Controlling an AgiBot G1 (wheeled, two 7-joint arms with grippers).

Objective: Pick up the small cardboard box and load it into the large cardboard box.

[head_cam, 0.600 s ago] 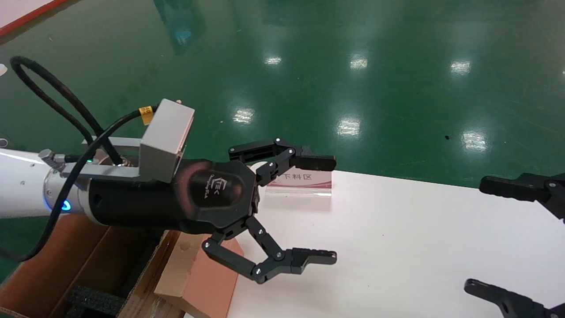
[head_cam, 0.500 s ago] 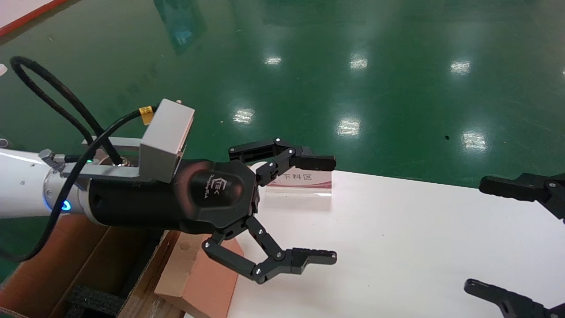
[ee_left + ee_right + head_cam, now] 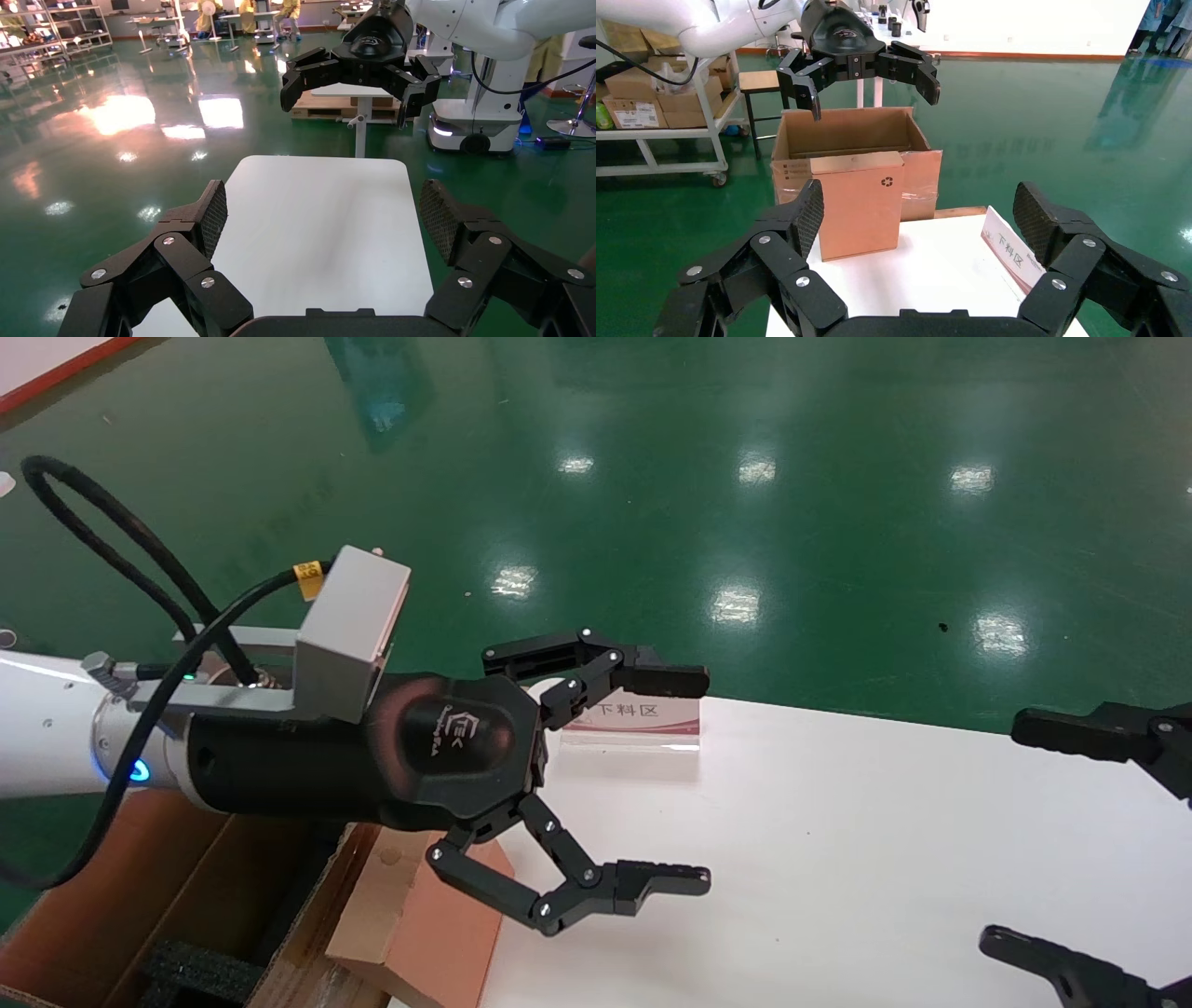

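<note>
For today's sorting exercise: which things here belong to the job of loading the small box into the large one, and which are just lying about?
Belongs to the job:
small cardboard box, standing on the table's edge
large cardboard box, open, behind it
left gripper, open above the table
right gripper, open

Just lying about:
sign stand
white table

The small cardboard box stood on the tabletop edge, just before the large cardboard box; the sign stood right of it.
</note>
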